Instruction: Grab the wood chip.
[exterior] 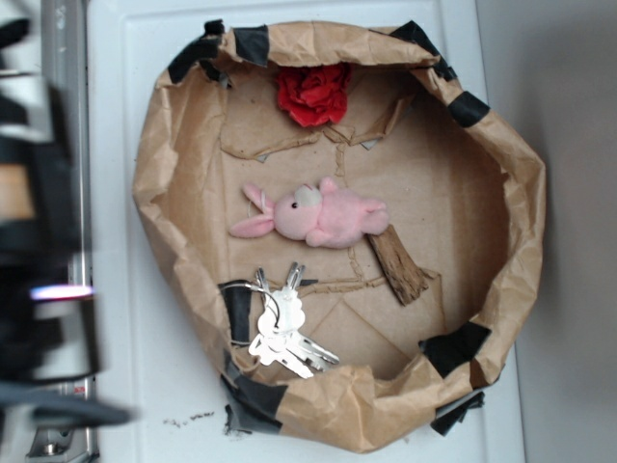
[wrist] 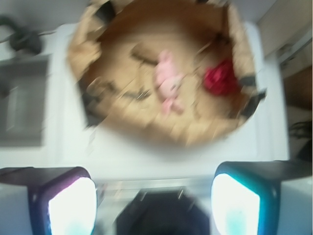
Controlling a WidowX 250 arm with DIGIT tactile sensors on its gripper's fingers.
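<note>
The wood chip [exterior: 397, 262], a rough dark-brown oblong piece, lies in the crumpled paper bowl [exterior: 511, 174] against the right end of the pink plush toy [exterior: 318, 215]. In the blurred wrist view the wood chip [wrist: 142, 52] is a dark smear up and left of the plush toy [wrist: 168, 81]. My gripper [wrist: 154, 196] is open, its two pale fingertips [wrist: 73, 203] wide apart with nothing between them. It hangs over the metal rail outside the bowl's rim, well short of the chip. The arm [exterior: 39, 203] is a dark blur at the left edge.
A red fabric flower [exterior: 314, 94] lies at the bowl's top, and a bunch of keys [exterior: 284, 333] at the bottom left. Black tape patches [exterior: 453, 347] sit on the raised paper rim. A metal rail [exterior: 67, 68] runs along the left side.
</note>
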